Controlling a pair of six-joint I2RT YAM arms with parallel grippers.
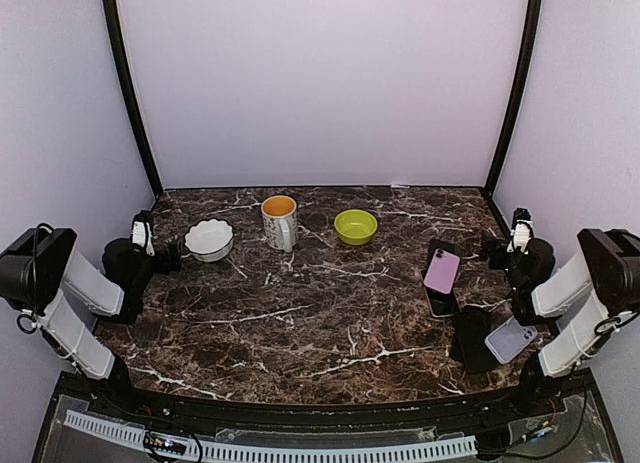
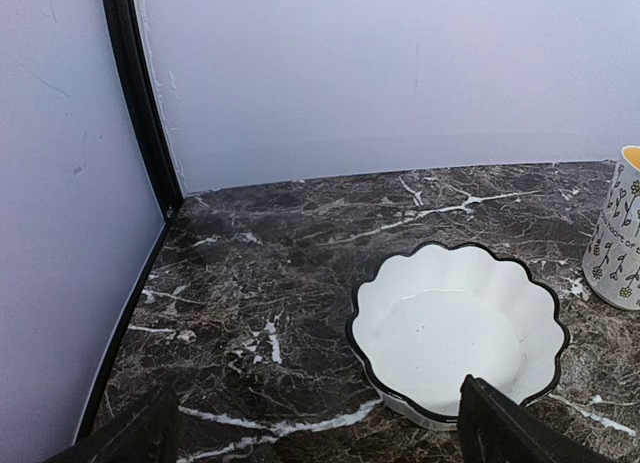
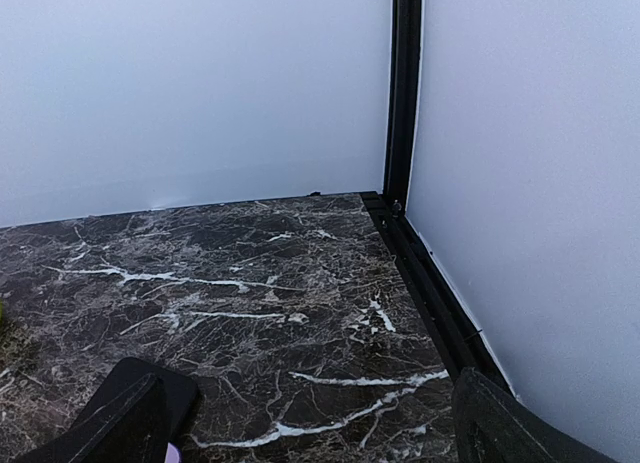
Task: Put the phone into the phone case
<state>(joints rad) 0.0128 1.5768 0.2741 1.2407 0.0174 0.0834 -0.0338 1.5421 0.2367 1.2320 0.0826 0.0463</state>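
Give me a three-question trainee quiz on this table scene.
1. True or false: the left end effector is holding the white bowl.
2. What stands between the white bowl and the green bowl? A) mug B) spoon C) plate
3. Fill in: the inside of the mug is coloured ____.
Key: 1 false; 2 A; 3 orange.

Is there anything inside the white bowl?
Empty. In the left wrist view the white bowl shows only its bare white inside, with nothing lying in it.
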